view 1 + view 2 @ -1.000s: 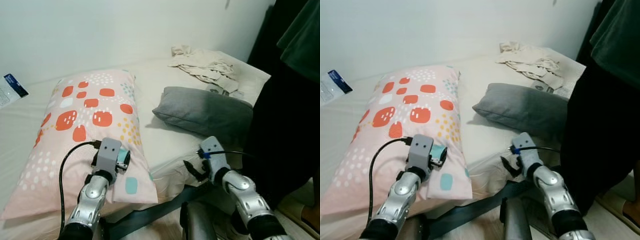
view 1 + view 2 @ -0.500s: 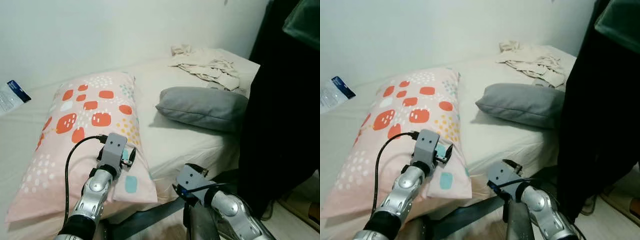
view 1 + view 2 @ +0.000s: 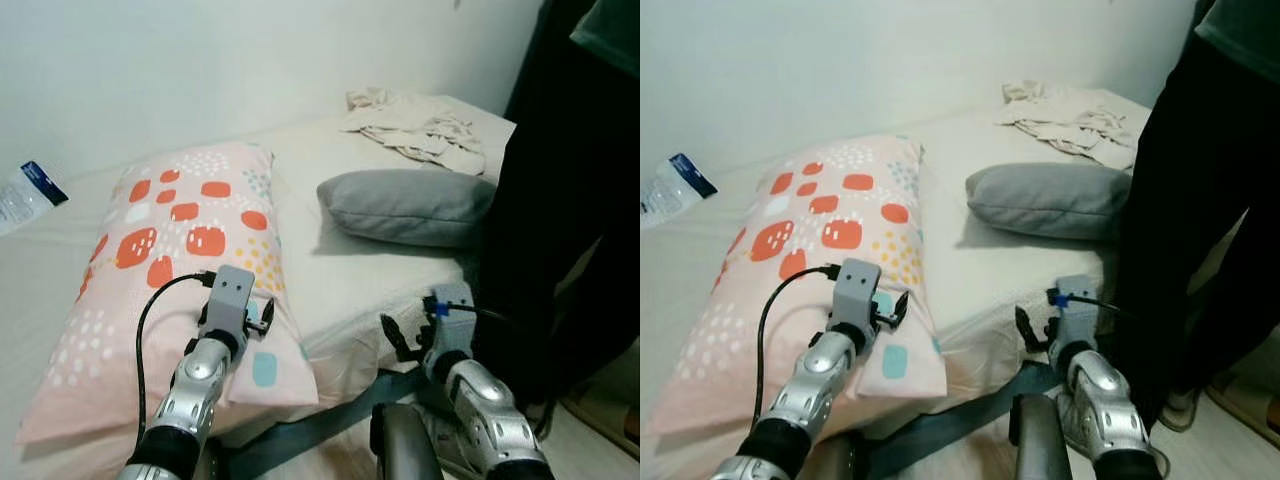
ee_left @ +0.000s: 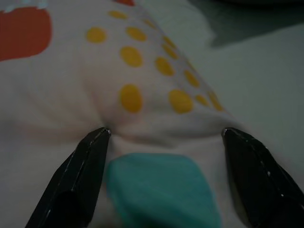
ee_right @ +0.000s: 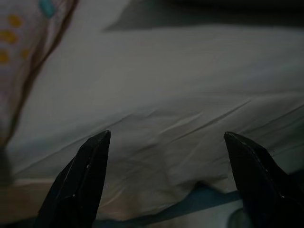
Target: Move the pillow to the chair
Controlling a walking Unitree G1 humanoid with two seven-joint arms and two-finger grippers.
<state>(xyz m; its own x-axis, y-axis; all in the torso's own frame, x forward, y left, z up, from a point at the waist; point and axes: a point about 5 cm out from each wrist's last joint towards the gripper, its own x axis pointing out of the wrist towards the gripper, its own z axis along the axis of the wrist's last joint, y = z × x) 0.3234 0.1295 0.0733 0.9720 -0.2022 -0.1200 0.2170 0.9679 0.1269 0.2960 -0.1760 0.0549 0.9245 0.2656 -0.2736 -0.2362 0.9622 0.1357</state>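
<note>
Pillow: the patterned pillow [image 3: 170, 270] lay flat on the bed [image 3: 370, 275], right under the left gripper and well off to the left of the right gripper.
Left gripper: the left gripper [image 3: 258, 313] sat at the pillow's near right corner with its fingers spread wide; in the left wrist view both fingertips [image 4: 92, 145] pressed into the fabric on either side of a teal patch, with nothing pinched yet.
Right gripper: the right gripper [image 3: 400, 335] hung open just in front of the bed's near edge, and its wrist view looked at bare sheet [image 5: 190, 118] between the spread fingers.
Change: half a second earlier the right arm had been lower, down by the bed frame; it had since come up to the mattress edge, while the left gripper had stayed on the pillow corner.
Meaning: I judged the task barely begun, both grippers lining up for a grasp, the pillow not lifted.
Beyond the grippers: a grey pillow [image 3: 410, 205] lay farther back on the bed, crumpled cloth [image 3: 415, 130] behind it.
Person: dark clothing [image 3: 570, 200] stood just right of the right gripper.
Chair: none could be made out.
</note>
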